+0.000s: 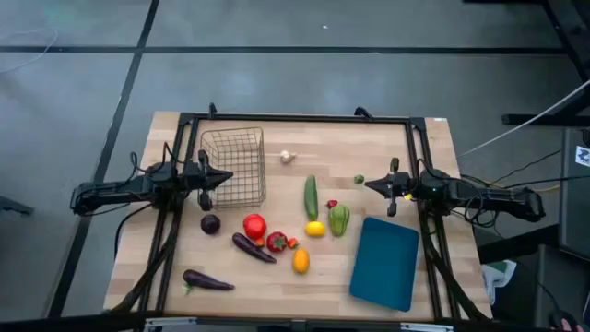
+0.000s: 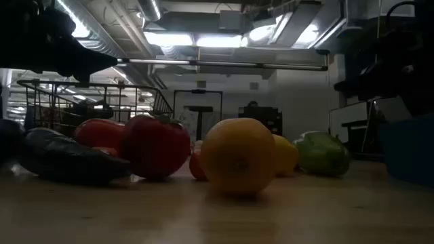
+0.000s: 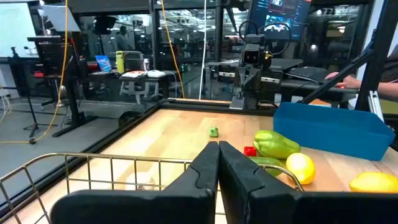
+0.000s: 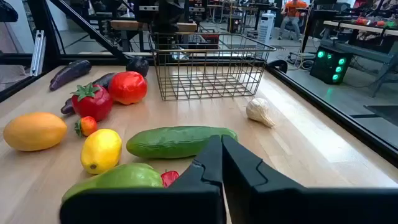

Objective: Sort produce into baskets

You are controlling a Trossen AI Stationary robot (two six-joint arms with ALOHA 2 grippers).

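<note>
1. Containers, two: one wire-mesh basket (image 1: pixel 234 165) at the table's (image 1: pixel 277 286) far left, and one teal tray (image 1: pixel 385 262) at its near right. Both hold nothing.
2. Purple items, three: a round one (image 1: pixel 210 223) just near of the basket, an eggplant (image 1: pixel 253 247) beside the tomatoes, and a second eggplant (image 1: pixel 207 280) at the near left, well apart from the rest.
3. Red items: one large tomato (image 1: pixel 254 225), one strawberry-like fruit (image 1: pixel 277 243) touching it, two small reddish pieces (image 1: pixel 292 243) beside that, and one small red piece (image 1: pixel 332 204) next to the pepper.
4. Yellow-orange items, two: a lemon (image 1: pixel 315 229) and an orange fruit (image 1: pixel 300 260).
5. Green items, three: one cucumber (image 1: pixel 312 196), one pepper (image 1: pixel 339 219), one small green piece (image 1: pixel 359 179).
6. White garlic (image 1: pixel 288 157), one, just right of the basket.
7. Left tool (image 1: pixel 224 177): fingers pressed together, empty, held level over the basket, pointing right.
8. Right tool (image 1: pixel 371 185): fingers pressed together, empty, level, pointing left, near the small green piece.
</note>
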